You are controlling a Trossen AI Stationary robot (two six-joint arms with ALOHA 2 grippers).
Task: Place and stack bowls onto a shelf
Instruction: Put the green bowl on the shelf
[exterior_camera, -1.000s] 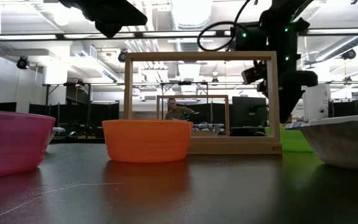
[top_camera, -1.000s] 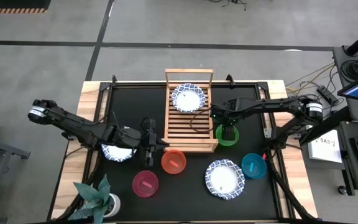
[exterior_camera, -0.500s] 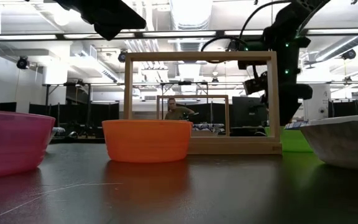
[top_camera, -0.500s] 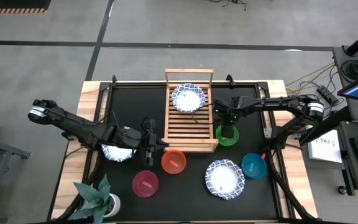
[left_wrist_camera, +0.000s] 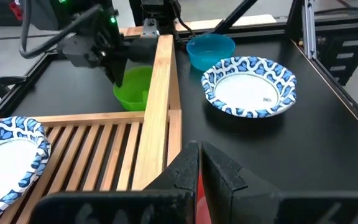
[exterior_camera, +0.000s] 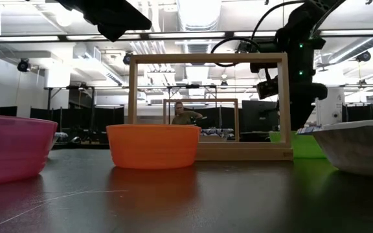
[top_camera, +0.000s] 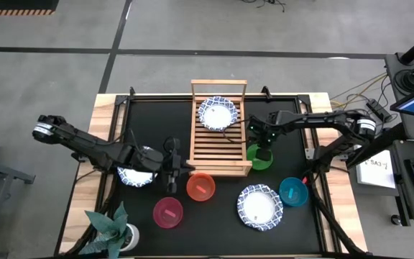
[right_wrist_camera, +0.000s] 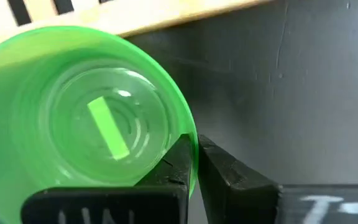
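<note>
The wooden shelf stands mid-table with a white, blue-rimmed bowl on its slats. A green bowl sits on the black mat just right of the shelf, and my right gripper is shut on its rim. My left gripper is shut with nothing held, left of the shelf's near corner and above the mat. Beside it my left arm partly covers another white, blue-rimmed bowl. Orange, magenta and teal bowls and a third white, blue-rimmed bowl rest on the mat. My right gripper pinches the green bowl's rim at the bowl's far right side, one finger inside the bowl and one outside. The fingers come from above, pointing down. The bowl stays upright, mouth up; its base seems to be on the mat.
A potted plant stands at the near left corner. The shelf's tall frame rail rises at its far end. Bare mat lies between the shelf and the near row of bowls. A person shows far off in the room.
My right gripper has come down a little onto the green bowl and shut on its rim, taking hold. The bowl has shifted slightly toward the shelf.
</note>
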